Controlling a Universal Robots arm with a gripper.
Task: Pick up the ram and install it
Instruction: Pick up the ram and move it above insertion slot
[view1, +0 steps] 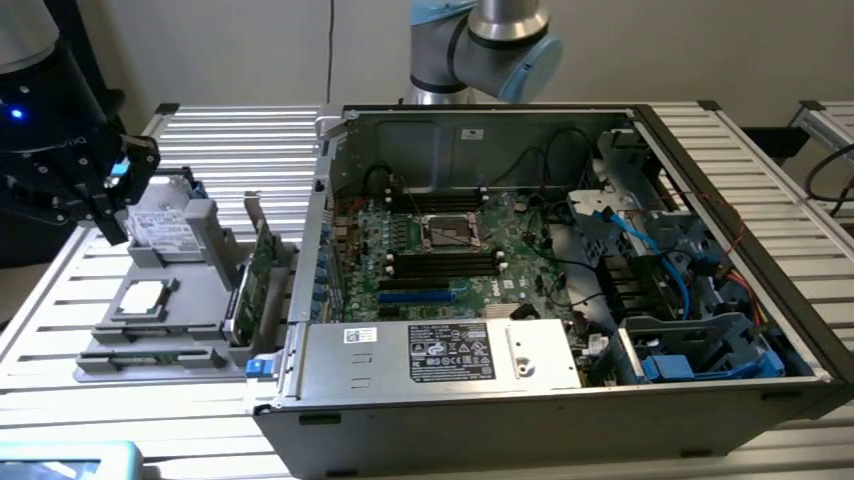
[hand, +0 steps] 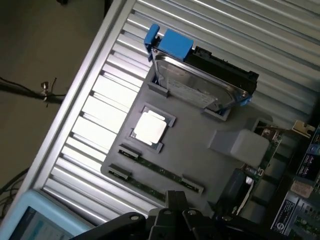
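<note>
Two ram sticks, long narrow green boards, lie flat in slots along one edge of the grey parts tray. In the exterior view the ram sits at the tray's near edge. My gripper hangs above the tray's near end, over the ram. Its dark fingers are shut with nothing between them. The open computer case lies to the exterior view's right of the tray, with black memory slots on the motherboard.
The tray also holds a silver hard drive with blue clips, a square processor and an upright green expansion card. Cables and drive cages crowd the case's right side. A slatted metal table carries everything.
</note>
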